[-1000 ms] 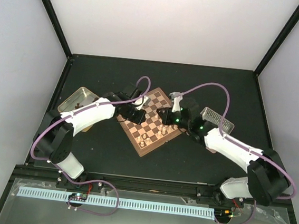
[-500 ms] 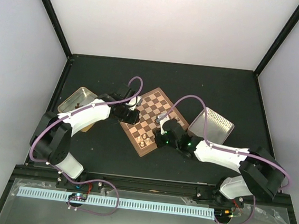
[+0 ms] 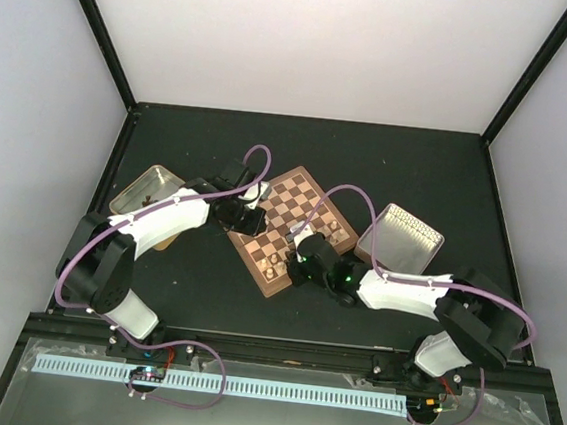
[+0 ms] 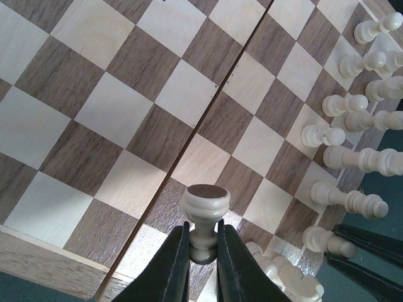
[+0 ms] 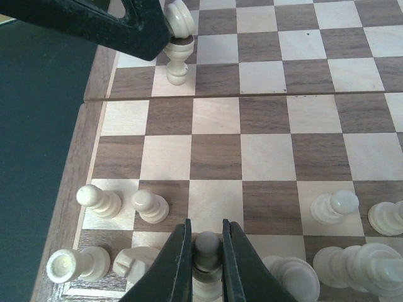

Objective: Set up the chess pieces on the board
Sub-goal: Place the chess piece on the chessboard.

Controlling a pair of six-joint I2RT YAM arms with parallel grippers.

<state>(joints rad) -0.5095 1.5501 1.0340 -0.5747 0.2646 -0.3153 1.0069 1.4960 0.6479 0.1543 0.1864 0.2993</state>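
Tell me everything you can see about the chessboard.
The chessboard is square and looks wooden, with dark brown and pale tan squares, a reddish rim and a seam across its middle. It lies flat, turned diagonally, on the black table. Cream pieces crowd one edge. The left claw and right claw each grip a piece over it.

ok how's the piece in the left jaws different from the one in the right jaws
The left-held piece sits at the edge of the board, bare squares beside it; the right-held piece is in a crowded row of cream pieces. The first is pinched at its narrow waist, wide end showing; only the second's shadowed top shows. Both are clamped.
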